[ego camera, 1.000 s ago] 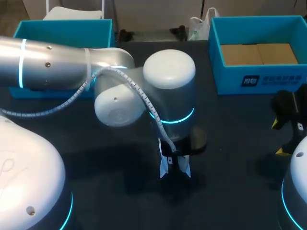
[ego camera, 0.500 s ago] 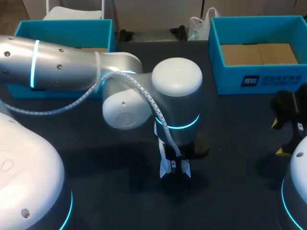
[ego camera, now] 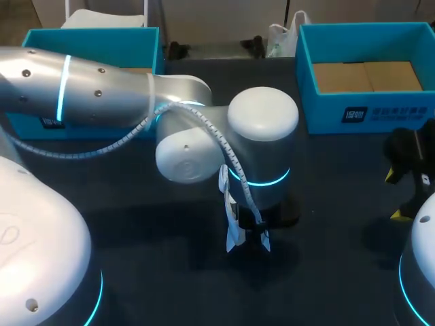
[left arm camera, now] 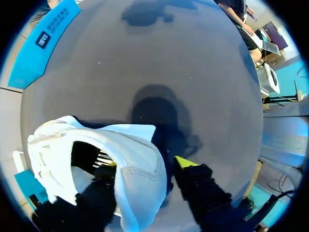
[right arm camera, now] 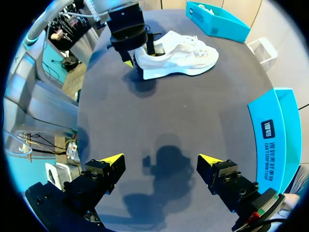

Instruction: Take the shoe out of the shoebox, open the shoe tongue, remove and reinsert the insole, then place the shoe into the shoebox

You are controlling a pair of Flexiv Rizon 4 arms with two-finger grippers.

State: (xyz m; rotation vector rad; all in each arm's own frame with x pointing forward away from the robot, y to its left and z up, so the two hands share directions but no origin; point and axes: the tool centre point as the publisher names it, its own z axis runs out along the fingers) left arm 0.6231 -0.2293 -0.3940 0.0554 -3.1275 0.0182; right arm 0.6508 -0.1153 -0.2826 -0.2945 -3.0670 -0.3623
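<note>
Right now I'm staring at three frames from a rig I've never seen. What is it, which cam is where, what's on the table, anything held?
It is a robot with two arms at a dark table. The wide picture looks down from above and behind it; each round picture comes from a camera on one arm's wrist. The left arm is stretched out to the middle; the left hand is at the heel opening of a white shoe that is on the table. Whether it is clamped on the shoe, I cannot tell. The right hand is open, holds nothing and hangs over bare table. Two blue boxes sit at the far corners.
</note>
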